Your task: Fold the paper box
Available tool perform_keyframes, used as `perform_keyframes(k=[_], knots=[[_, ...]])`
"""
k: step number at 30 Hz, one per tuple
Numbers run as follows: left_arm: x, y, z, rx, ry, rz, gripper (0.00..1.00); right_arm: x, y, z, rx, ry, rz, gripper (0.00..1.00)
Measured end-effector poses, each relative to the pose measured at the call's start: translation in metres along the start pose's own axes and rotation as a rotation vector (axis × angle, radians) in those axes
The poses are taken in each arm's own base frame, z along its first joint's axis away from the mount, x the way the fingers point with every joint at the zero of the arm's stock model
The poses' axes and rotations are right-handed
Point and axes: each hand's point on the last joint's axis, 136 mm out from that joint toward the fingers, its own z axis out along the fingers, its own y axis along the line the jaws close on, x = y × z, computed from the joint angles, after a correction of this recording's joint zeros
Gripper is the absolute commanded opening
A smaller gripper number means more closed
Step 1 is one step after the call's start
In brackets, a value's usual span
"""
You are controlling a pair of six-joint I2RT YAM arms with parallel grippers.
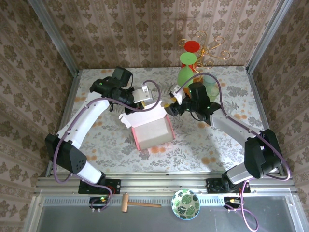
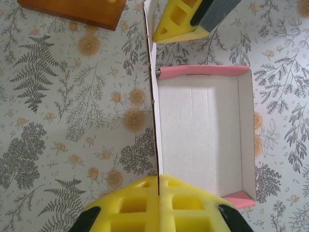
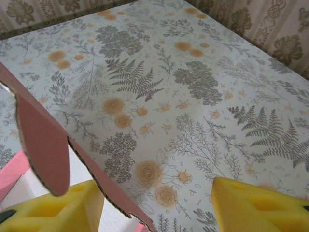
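The paper box (image 1: 153, 131) is half made: tray walls up, lid flap (image 1: 145, 113) at twelve o'clock unclosed. Left fingers (image 2: 130, 210) pinch that flap; right fingers (image 3: 251, 208) stand wide.

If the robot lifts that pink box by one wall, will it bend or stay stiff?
Probably bends a bit: the paper box has thin cardboard walls, and the left gripper pinches just one. It looks light, being empty inside. A push would likely slide it on the flat table.
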Motion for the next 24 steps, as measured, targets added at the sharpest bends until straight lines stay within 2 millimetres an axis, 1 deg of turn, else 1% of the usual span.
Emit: perform_keyframes(k=[3, 8, 11, 13, 15, 16, 17, 18, 20, 22, 24], knots=[[0.000, 0.000, 0.000, 0.000, 0.000, 0.002, 0.00, 0.005, 0.005, 0.002, -0.022, 0.021, -0.011, 0.52], [0.000, 0.000, 0.000, 0.000, -0.001, 0.005, 0.00, 0.010, 0.011, 0.005, -0.046, 0.046, -0.021, 0.40], [-0.001, 0.000, 0.000, -0.002, -0.002, 0.007, 0.00, 0.009, 0.014, 0.005, -0.057, 0.050, -0.025, 0.30], [-0.002, 0.001, 0.000, -0.006, -0.005, 0.011, 0.01, 0.007, 0.016, 0.005, -0.063, 0.050, -0.032, 0.19], [-0.004, 0.003, 0.001, -0.016, -0.010, 0.008, 0.17, 0.006, 0.019, 0.006, -0.069, 0.051, -0.041, 0.05], [-0.006, 0.004, 0.001, -0.023, -0.014, 0.007, 0.26, 0.005, 0.020, 0.006, -0.072, 0.051, -0.051, 0.00], [-0.007, 0.007, 0.001, -0.034, -0.022, -0.004, 0.34, 0.006, 0.021, 0.006, -0.077, 0.056, -0.049, 0.00], [-0.008, 0.010, 0.002, -0.047, -0.029, -0.018, 0.40, 0.007, 0.021, 0.007, -0.079, 0.060, -0.051, 0.00], [-0.008, 0.015, 0.005, -0.074, -0.044, -0.064, 0.44, 0.008, 0.022, 0.008, -0.083, 0.066, -0.053, 0.00], [-0.002, 0.019, 0.007, -0.095, -0.061, -0.138, 0.46, 0.010, 0.022, 0.008, -0.082, 0.070, -0.051, 0.00], [0.009, 0.027, 0.002, -0.130, -0.091, -0.252, 0.46, 0.012, 0.022, 0.008, -0.084, 0.074, -0.049, 0.00]])
